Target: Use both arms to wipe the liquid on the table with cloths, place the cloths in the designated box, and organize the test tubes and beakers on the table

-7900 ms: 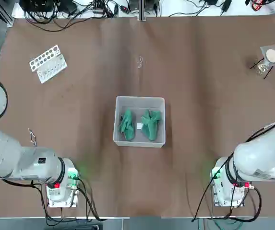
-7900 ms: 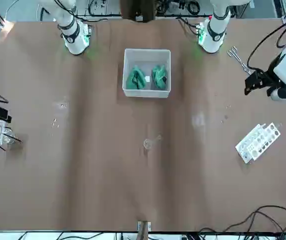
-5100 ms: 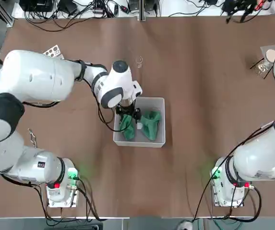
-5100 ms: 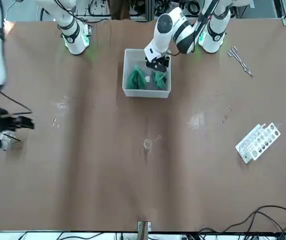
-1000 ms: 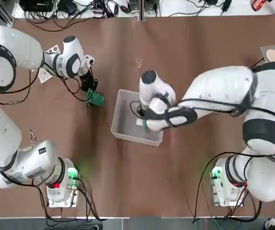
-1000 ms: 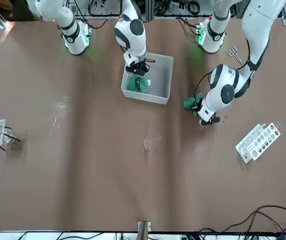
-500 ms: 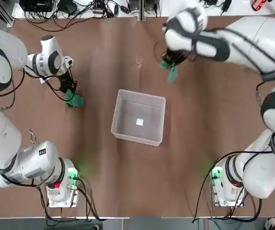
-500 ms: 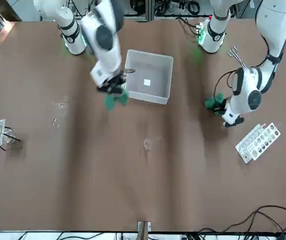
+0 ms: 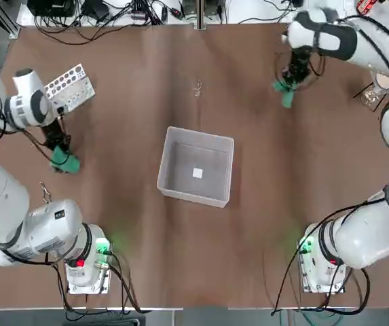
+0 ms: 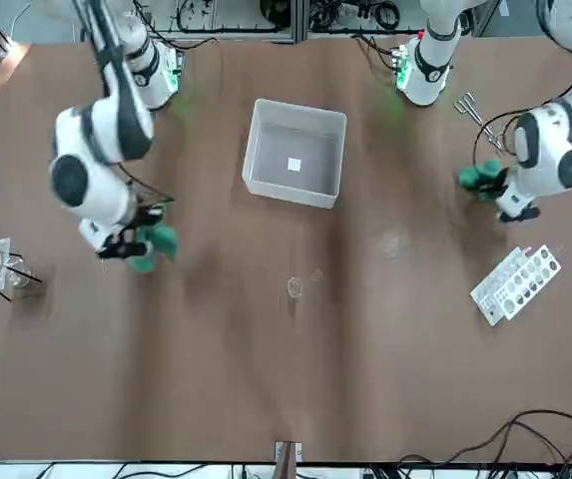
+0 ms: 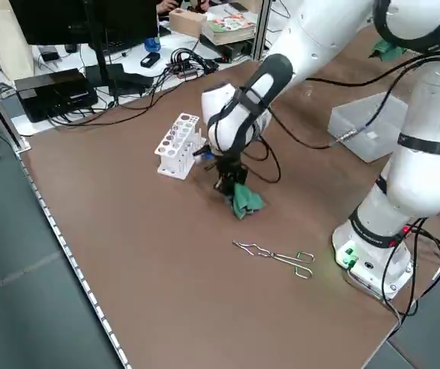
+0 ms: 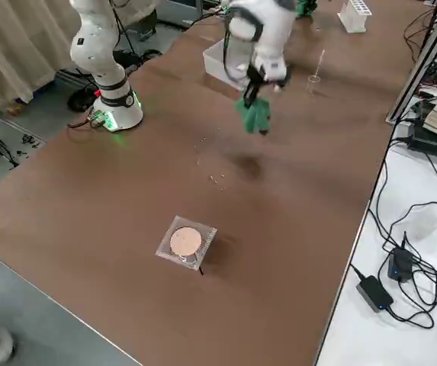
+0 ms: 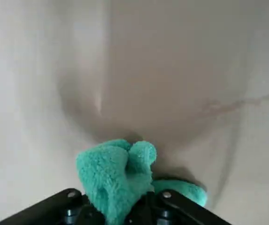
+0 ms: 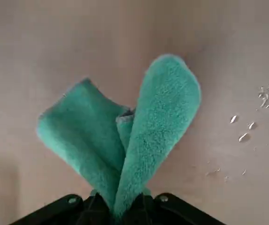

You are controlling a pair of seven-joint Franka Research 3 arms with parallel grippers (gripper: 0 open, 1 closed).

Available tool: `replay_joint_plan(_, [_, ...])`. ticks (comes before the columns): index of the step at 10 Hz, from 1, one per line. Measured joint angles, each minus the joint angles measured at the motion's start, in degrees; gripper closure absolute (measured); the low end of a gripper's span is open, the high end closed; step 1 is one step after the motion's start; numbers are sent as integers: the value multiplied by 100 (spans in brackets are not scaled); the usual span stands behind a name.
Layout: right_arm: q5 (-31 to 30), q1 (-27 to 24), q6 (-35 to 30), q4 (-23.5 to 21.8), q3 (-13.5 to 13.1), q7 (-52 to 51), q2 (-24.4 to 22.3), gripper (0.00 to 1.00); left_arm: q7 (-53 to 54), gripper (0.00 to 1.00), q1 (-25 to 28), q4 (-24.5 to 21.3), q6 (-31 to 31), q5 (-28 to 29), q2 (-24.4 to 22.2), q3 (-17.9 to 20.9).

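The left gripper (image 9: 60, 146) is pinching a green cloth (image 9: 65, 160) near the tabletop's left edge; the right gripper (image 12: 250, 93) is dangling its cloth (image 12: 255, 115) (clamped too) beside droplets (image 14: 247, 126), risking smearing them; the box (image 9: 195, 167) is sitting empty mid-table.

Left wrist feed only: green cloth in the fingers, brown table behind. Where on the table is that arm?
Observer: The left gripper holds its cloth near the left edge of the table, just on the robot's side of the test tube rack.
Operator: Right arm?
Observer: The right gripper holds the other cloth at the far right, hanging above the surface.
Operator: Box?
Observer: The box sits mid-table, no cloth inside.
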Motion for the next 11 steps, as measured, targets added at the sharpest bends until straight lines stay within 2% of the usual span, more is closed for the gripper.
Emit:
replay_joint_plan(1, [-1, -401, 455, -395, 2, -543, 7, 93, -19, 91, -196, -9, 2, 78, -1, -3])
replay_joint_plan(3, [-1, -1229, 836, -774, 3, -1536, 22, 93, -244, 91, -692, -8, 68, 85, 3, -179])
replay_joint_plan(4, [-1, -1558, 975, -857, 5, -1918, 55, 92, -488, 91, -748, 1, 135, 92, 14, -465])
replay_joint_plan(6, [-1, -2120, 1876, -1042, 17, -2804, 418, 92, -1433, 91, -740, 223, 271, 124, 149, -1372])
replay_joint_plan(8, [6, -2490, 2707, -1036, 52, -3407, 1052, 92, -2805, 91, -928, 1044, 320, 124, 717, -2403])
replay_joint_plan(9, [7, -2492, 2790, -981, 145, -3439, 1151, 92, -3385, 91, -1140, 1584, 326, 124, 1090, -2698])
replay_joint_plan(11, [354, -2466, 2790, -860, 683, -3420, 1169, 92, -4178, 91, -1531, 2568, 382, 117, 1762, -2887])
